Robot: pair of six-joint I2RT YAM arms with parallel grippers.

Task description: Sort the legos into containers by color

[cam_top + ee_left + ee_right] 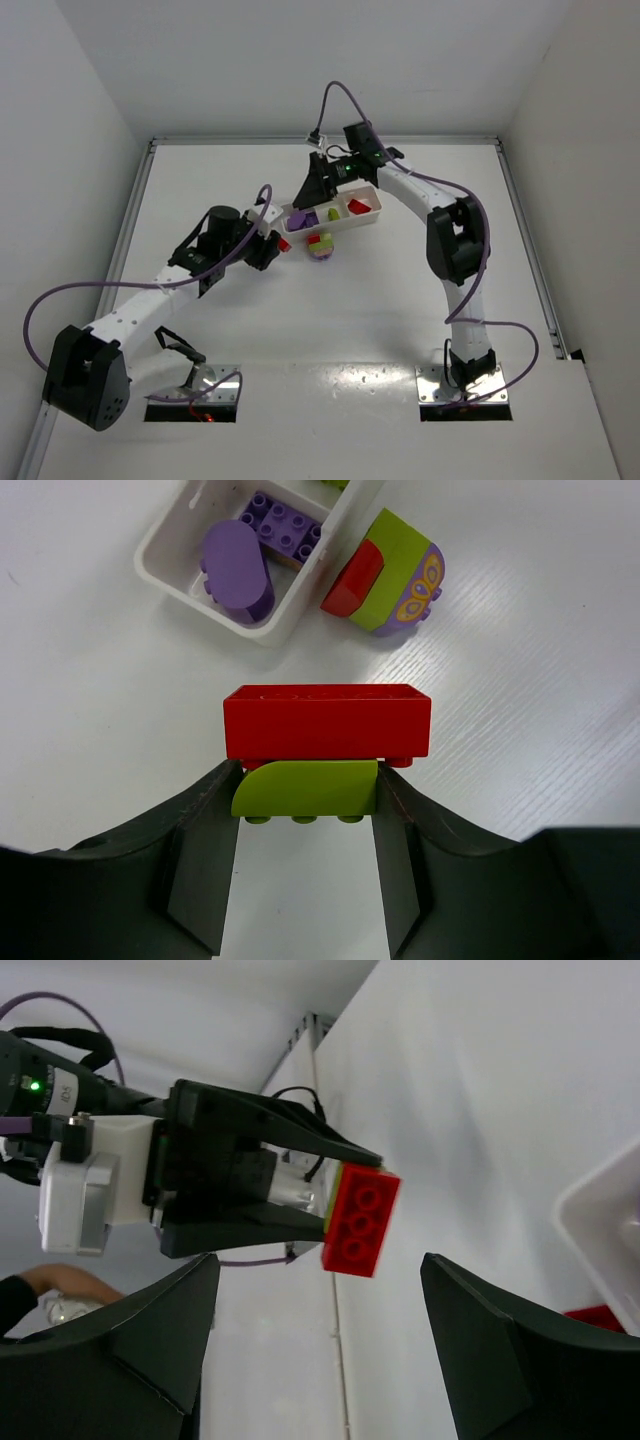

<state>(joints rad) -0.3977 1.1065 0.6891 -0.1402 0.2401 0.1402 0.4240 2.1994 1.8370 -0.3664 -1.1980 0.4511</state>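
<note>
My left gripper (308, 778) is shut on a yellow-green brick (305, 788) with a red brick (327, 721) stuck to its far side, held above the table just left of the tray (378, 216). The tray's left compartment (165, 570) holds purple bricks (238, 568), the middle one a yellow-green brick (334, 213), the right one a red brick (360, 207). A red, yellow-green and purple stack (320, 247) sits on the table in front of the tray. My right gripper (308, 190) is open and empty over the tray's left end, facing the held red brick (360, 1220).
The white table is walled by panels on the left, back and right. A metal rail (140, 200) runs along the table's left edge. Purple cables (340, 100) loop off both arms. The tray's corner (600, 1230) shows at the right of the right wrist view.
</note>
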